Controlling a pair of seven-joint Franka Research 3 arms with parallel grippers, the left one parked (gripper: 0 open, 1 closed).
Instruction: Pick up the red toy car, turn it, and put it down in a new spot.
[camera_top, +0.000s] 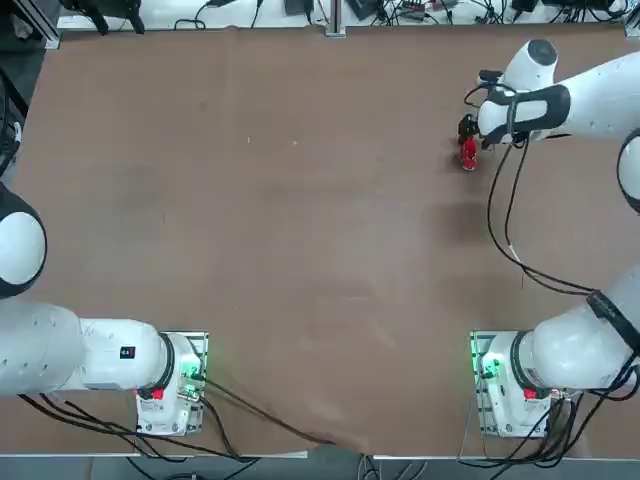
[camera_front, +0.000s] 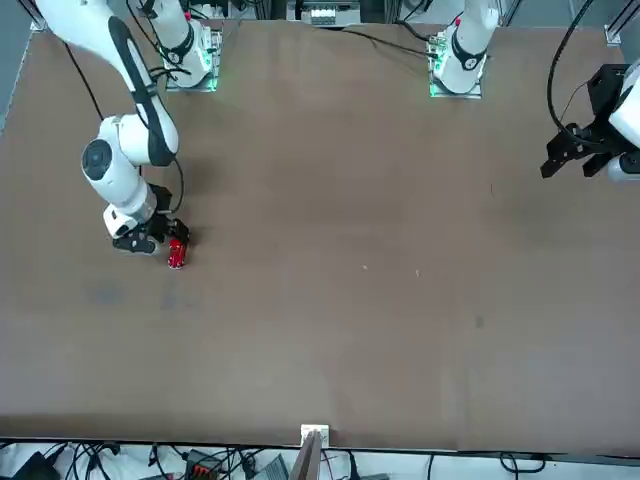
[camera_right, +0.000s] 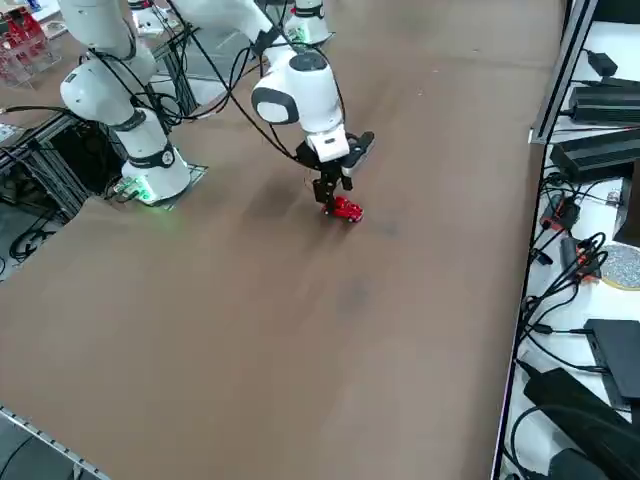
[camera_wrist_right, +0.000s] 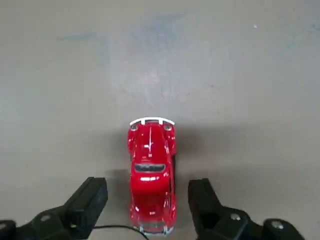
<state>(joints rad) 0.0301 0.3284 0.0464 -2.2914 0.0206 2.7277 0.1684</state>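
Right gripper (camera_wrist_right: 147, 200), fingers apart — between them, a glossy red toy car (camera_wrist_right: 151, 175), white-bumpered, dark-windowed.

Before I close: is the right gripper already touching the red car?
No, the right gripper's fingers stand open, with bare tabletop showing between each one and the red car.
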